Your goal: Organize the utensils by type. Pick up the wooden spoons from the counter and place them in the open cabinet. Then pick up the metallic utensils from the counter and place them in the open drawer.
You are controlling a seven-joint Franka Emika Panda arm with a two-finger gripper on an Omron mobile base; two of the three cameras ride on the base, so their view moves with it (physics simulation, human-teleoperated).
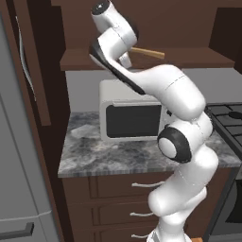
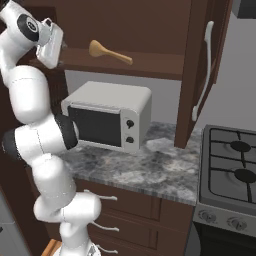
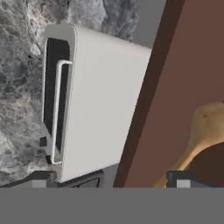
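Note:
One orange-tan wooden spoon [image 2: 107, 51] lies on the shelf of the open cabinet [image 2: 150, 62], bowl to the left, handle pointing right. Its handle [image 1: 147, 52] sticks out from behind the arm in the left base view. My gripper [image 2: 51, 46] is raised to shelf height, left of the spoon and apart from it. In the hand view its fingertips [image 3: 39, 180] stand wide apart, so the gripper [image 3: 109, 181] is open with nothing between them. The spoon's bowl [image 3: 210, 124] lies on the brown shelf by the right tip. The metallic utensils and the open drawer are out of view.
A white microwave [image 2: 107, 117] stands on the marbled counter [image 2: 150, 172] right under the shelf. The cabinet's open door [image 2: 200, 75] hangs at the right, over the black gas stove [image 2: 235, 165]. A grey fridge [image 1: 19, 165] flanks the counter's left end. Shut drawers [image 1: 118, 186] sit below.

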